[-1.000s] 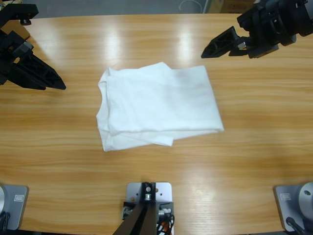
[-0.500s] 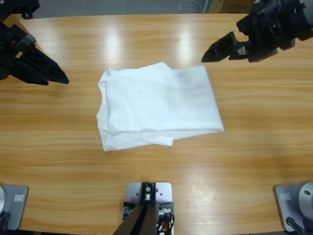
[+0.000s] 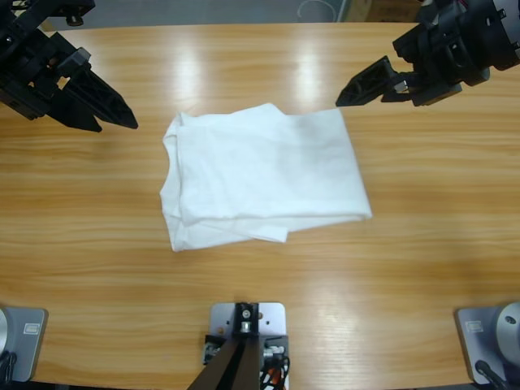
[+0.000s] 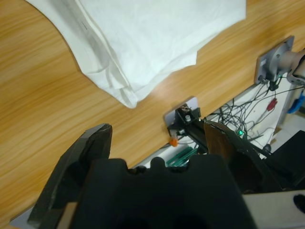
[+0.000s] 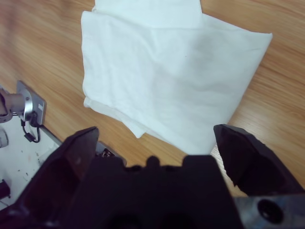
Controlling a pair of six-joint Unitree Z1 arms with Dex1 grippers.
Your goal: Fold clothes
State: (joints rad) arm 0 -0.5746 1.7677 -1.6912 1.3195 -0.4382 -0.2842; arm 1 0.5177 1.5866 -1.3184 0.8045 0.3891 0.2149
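We found the plain white cotton T-shirt (image 3: 264,175) lying folded into a rough rectangle in the middle of the long wooden table (image 3: 422,260), with several layers showing at its lower left corner in the high view. Neither arm touched it.

What changed in the last second was mostly on the left of the frame. The left gripper (image 3: 122,118), black and two-jawed, had moved from the left edge of the high view up and to the right, so that its tips now pointed toward the upper left corner of the shirt, near but still apart from it. In the left wrist view its jaws stood wide apart, with the layered corner of the cloth (image 4: 126,95) lying beyond them and nothing between them.

The right gripper (image 3: 349,93) in the upper right of the frame had shifted only slightly. It hovered just beside the upper right corner of the shirt, also with its jaws spread and empty, as the right wrist view showed the folded cloth (image 5: 167,81) spread out ahead of them.

We judged that the shirt was already folded at least once, and that both arms were coming in for one more grasp at its upper edge.
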